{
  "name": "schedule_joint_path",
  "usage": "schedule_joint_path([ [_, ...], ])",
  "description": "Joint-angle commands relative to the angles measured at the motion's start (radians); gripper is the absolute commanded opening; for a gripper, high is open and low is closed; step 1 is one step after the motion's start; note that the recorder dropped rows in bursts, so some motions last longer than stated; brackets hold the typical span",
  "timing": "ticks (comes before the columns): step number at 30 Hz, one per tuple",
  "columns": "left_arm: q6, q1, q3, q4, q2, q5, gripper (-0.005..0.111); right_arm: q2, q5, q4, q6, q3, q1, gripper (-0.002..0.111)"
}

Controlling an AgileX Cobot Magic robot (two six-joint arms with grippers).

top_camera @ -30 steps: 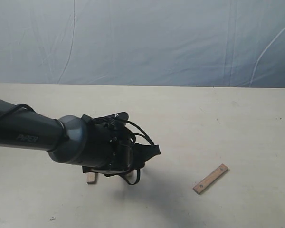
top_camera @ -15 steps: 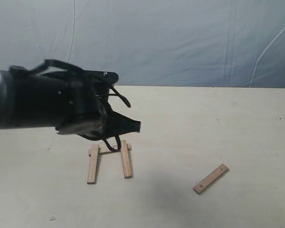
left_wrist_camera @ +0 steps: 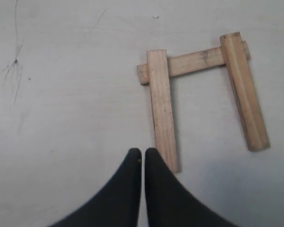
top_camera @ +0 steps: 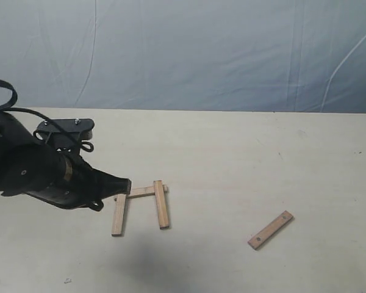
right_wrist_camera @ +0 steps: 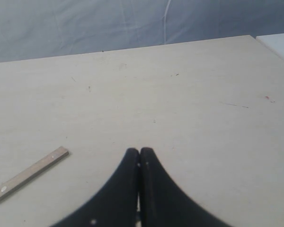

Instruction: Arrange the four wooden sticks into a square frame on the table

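My left gripper (top_camera: 125, 184) (left_wrist_camera: 142, 153) is clenched, its two black fingers (left_wrist_camera: 125, 191) pressed tip to tip with nothing between them. It hangs over the left of the pale beige matte table (top_camera: 262, 152), just beside the unfinished frame: three flat light-brown wooden slats laid as a three-sided outline, open toward the table's near edge in the exterior view. The left side slat (top_camera: 118, 214) (left_wrist_camera: 163, 111) and the right side slat (top_camera: 161, 204) (left_wrist_camera: 244, 92) lie roughly parallel, each with its far end over the thinner cross slat (top_camera: 141, 191) (left_wrist_camera: 194, 62). My left gripper does not touch the left side slat. The fourth wooden slat (top_camera: 270, 229) (right_wrist_camera: 29, 175), with a small hole near each end, lies slantwise well apart to the right. My right gripper (right_wrist_camera: 139, 153) is likewise closed tight on nothing, above the table, with the blue-grey wrinkled cloth backdrop (top_camera: 201, 55) behind
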State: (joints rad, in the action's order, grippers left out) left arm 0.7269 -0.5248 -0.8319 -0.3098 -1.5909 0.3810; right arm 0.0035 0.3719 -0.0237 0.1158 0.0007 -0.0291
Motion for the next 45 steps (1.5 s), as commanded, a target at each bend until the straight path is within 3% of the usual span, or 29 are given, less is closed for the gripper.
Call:
schedule_joint_path([
  [1,-0.006,0.017,0.011,0.040,-0.030,-0.095,0.022,-0.004,-0.010,0.000,-0.004,-0.001,-0.008,-0.001],
  [4,-0.006,0.013,0.011,0.043,-0.069,-0.140,0.043,-0.004,-0.008,0.000,-0.004,-0.001,-0.008,-0.001],
  [7,-0.006,0.015,0.011,0.028,-0.107,-0.168,0.054,-0.004,-0.008,0.000,-0.004,-0.001,-0.008,-0.001],
  [13,-0.006,0.015,0.009,0.032,-0.186,-0.276,0.054,-0.004,-0.008,0.000,-0.004,-0.001,-0.008,-0.001],
  [25,-0.002,0.015,-0.060,0.140,-0.317,-0.291,0.043,-0.004,-0.008,0.000,-0.004,-0.001,-0.008,-0.001],
  [27,-0.002,0.015,-0.060,0.175,-0.330,-0.310,0.037,-0.004,-0.010,0.000,-0.004,-0.001,-0.008,-0.001],
  [32,-0.002,0.015,-0.060,0.288,-0.345,-0.391,0.008,-0.004,-0.010,0.000,-0.004,-0.001,-0.008,-0.001],
  [33,-0.002,0.015,-0.060,0.293,-0.345,-0.400,0.008,-0.004,-0.010,0.000,-0.004,-0.001,-0.008,-0.001],
  [35,-0.002,0.015,-0.062,0.293,-0.345,-0.407,0.014,-0.004,-0.010,0.000,-0.004,-0.001,-0.008,-0.001],
  [37,-0.002,0.015,-0.067,0.286,-0.345,-0.399,0.036,-0.004,-0.010,0.000,-0.004,-0.001,-0.008,-0.001],
  [38,-0.002,0.015,-0.067,0.286,-0.345,-0.404,0.052,-0.004,-0.010,0.000,-0.004,-0.001,-0.008,-0.001],
  [40,-0.002,0.015,-0.067,0.286,-0.334,-0.410,0.067,-0.004,-0.010,0.000,-0.004,-0.001,-0.008,-0.001],
  [43,-0.004,0.015,-0.078,0.250,-0.253,-0.381,0.066,-0.004,-0.005,0.000,-0.004,-0.001,-0.008,-0.001],
  [45,-0.005,0.015,-0.078,0.141,-0.145,-0.317,0.056,-0.004,-0.005,0.000,-0.004,-0.001,-0.008,-0.001],
])
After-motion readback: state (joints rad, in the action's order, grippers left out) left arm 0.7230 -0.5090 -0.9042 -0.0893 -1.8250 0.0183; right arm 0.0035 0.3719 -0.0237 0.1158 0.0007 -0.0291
